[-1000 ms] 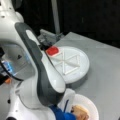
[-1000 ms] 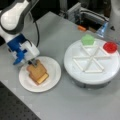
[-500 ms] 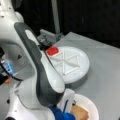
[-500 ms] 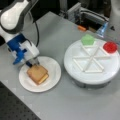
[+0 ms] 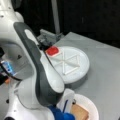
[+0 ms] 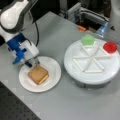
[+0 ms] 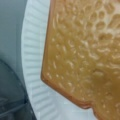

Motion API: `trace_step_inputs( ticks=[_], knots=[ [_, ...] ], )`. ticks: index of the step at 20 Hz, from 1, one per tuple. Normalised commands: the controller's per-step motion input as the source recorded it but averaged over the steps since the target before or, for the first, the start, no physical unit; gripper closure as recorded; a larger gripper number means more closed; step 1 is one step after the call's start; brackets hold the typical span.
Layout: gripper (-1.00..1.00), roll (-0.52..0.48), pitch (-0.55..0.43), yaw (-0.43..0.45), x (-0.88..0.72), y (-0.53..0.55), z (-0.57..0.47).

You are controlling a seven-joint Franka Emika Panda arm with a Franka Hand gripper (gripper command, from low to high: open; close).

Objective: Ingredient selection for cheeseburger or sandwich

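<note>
The claw (image 6: 31,63) has lifted slightly off the sandwich (image 6: 38,74), which sits complete on the paper plate (image 6: 53,75) directly beneath it; whether the claw is spread cannot be told. Well away from the claw, the green leaf (image 6: 87,39) and red disc (image 6: 110,47) remain unselected in the sectioned tray (image 6: 75,68).

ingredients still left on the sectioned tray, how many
2: a green leaf in a compartment at the tray's top, and a red disc in one toward its upper right.

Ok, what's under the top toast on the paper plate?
A thin yellow cheese edge peeks from beneath the top toast on the plate. Anything deeper in the stack is covered. The gripper hovers just above it.
</note>
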Motion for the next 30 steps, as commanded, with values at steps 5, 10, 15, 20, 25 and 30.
trace_step_inputs(
  ticks=[5, 10, 15, 20, 25, 30],
  knots=[
    [-1.00, -0.149, -0.048, 0.012, -0.12, 0.09, 0.14],
    [-1.00, -0.241, 0.044, -0.020, -0.16, 0.10, 0.34],
    [-1.00, -0.345, 0.125, -0.067, -0.15, 0.18, 0.38],
    [-1.00, -0.448, 0.110, -0.152, -0.16, 0.35, 0.32],
    [-1.00, -0.582, 0.060, -0.182, -0.26, 0.43, 0.29],
    [-1.00, -0.671, -0.081, -0.189, -0.42, 0.44, 0.16]
  ],
)
